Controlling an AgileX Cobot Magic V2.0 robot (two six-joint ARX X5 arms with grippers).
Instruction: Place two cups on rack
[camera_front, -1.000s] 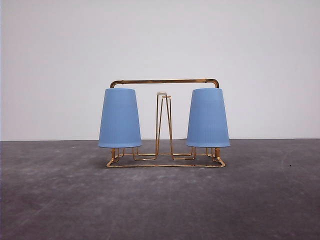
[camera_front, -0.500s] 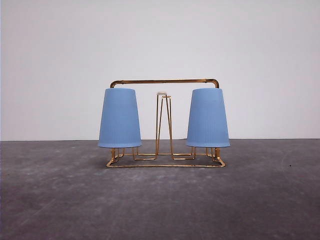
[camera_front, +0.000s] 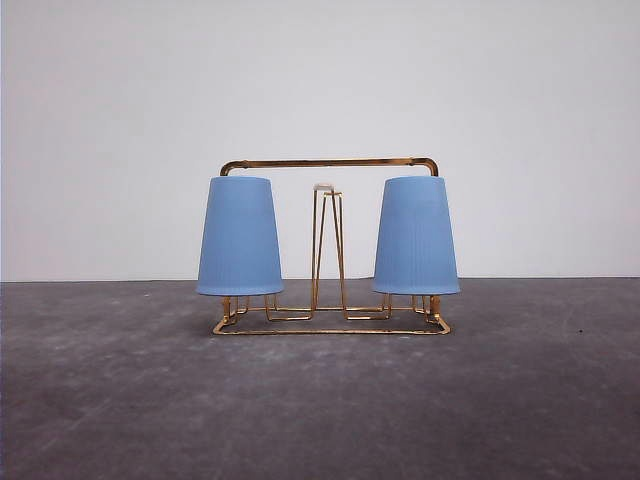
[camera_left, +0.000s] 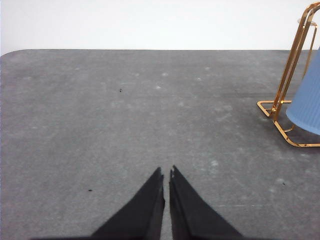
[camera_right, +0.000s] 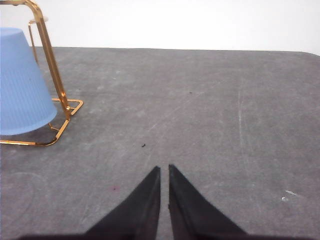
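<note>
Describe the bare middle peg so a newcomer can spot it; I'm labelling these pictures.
On the grey table stands a gold wire rack. Two upturned blue cups hang on it, the left cup and right cup. Between them rises the middle peg, uncovered and white-tipped.

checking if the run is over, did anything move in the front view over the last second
Nothing visibly changed. Both cups, left and right, sit upside down on the rack exactly as before. In the wrist views the left gripper and right gripper are shut and empty over the table, away from the rack.
</note>
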